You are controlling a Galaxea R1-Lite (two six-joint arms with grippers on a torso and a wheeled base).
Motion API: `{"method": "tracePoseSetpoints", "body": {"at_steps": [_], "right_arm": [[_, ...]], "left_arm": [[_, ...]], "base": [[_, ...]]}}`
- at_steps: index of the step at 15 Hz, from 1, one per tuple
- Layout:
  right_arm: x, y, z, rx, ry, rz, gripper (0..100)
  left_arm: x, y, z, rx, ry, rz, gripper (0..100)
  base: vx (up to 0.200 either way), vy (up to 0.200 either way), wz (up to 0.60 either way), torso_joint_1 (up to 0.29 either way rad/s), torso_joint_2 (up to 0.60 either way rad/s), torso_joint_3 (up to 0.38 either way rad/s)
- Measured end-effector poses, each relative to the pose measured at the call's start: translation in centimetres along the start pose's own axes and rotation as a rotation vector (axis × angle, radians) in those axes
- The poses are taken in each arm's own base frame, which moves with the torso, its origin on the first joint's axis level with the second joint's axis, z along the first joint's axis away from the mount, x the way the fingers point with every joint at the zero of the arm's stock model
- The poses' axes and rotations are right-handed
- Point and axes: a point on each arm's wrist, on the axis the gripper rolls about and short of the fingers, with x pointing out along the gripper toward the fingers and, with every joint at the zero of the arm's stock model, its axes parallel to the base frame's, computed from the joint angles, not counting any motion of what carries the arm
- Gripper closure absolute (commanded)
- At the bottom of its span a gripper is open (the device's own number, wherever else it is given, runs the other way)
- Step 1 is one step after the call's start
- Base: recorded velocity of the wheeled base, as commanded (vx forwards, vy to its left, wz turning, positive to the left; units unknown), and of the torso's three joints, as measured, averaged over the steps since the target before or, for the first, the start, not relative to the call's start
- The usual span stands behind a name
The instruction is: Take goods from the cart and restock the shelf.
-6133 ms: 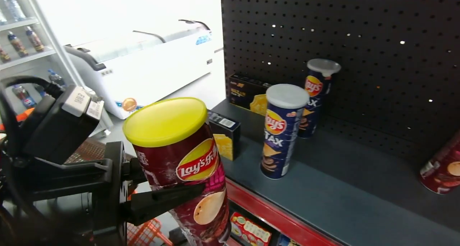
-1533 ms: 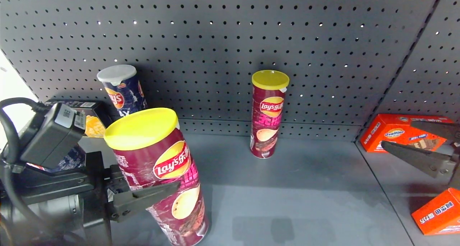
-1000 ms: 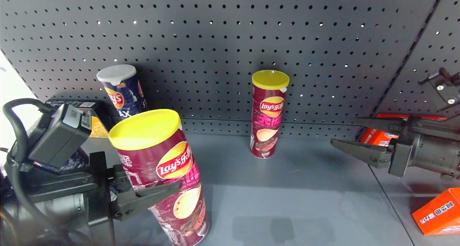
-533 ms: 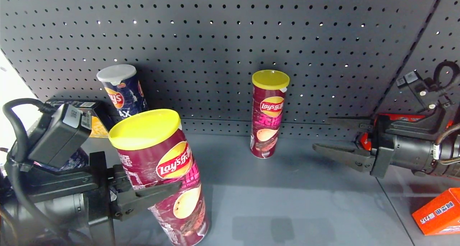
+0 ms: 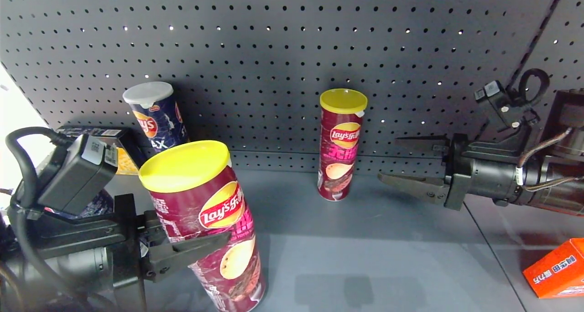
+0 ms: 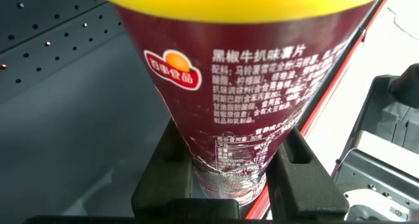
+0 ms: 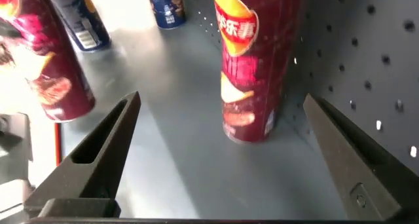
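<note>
My left gripper (image 5: 200,243) is shut on a maroon chip can with a yellow lid (image 5: 205,221), held slightly tilted over the front left of the grey shelf (image 5: 365,257). The left wrist view has the same can (image 6: 242,73) clamped between the fingers of the left gripper (image 6: 236,171). A second maroon can (image 5: 342,143) stands upright against the pegboard. My right gripper (image 5: 390,160) is open, level with that can's lower half and just to its right, not touching. In the right wrist view the standing can (image 7: 252,60) sits ahead of the wide-apart right gripper (image 7: 219,106).
A blue chip can with a white lid (image 5: 155,116) and a dark box (image 5: 114,148) stand at the back left. An orange box (image 5: 554,268) lies at the front right. The pegboard (image 5: 273,52) closes the back. Bare shelf lies between the two maroon cans.
The head camera swung to face the shelf. My right gripper came in from the right edge and moved left toward the standing maroon can, staying open. The left gripper with its can moved a short way.
</note>
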Motion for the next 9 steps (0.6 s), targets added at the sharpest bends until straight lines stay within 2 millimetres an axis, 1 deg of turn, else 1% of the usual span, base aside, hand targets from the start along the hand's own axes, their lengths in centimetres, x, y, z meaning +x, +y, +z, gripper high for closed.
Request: {"method": "tracePoseSetpoints", "body": {"at_steps": [2, 9], "right_arm": [[0.8, -0.3, -0.4, -0.029, 0.003, 0.037, 0], [2.4, -1.3, -2.2, -0.012, 0.028, 0.043, 0]], "left_arm": [[0.0, 0.0, 0.0, -0.001, 0.001, 0.0, 100], [0.0, 0.0, 0.1, 0.001, -0.002, -0.001, 100]], "base": [[0.0, 0.0, 0.0, 0.0, 0.0, 0.0], [0.0, 0.0, 0.0, 0.0, 0.0, 0.0]]}}
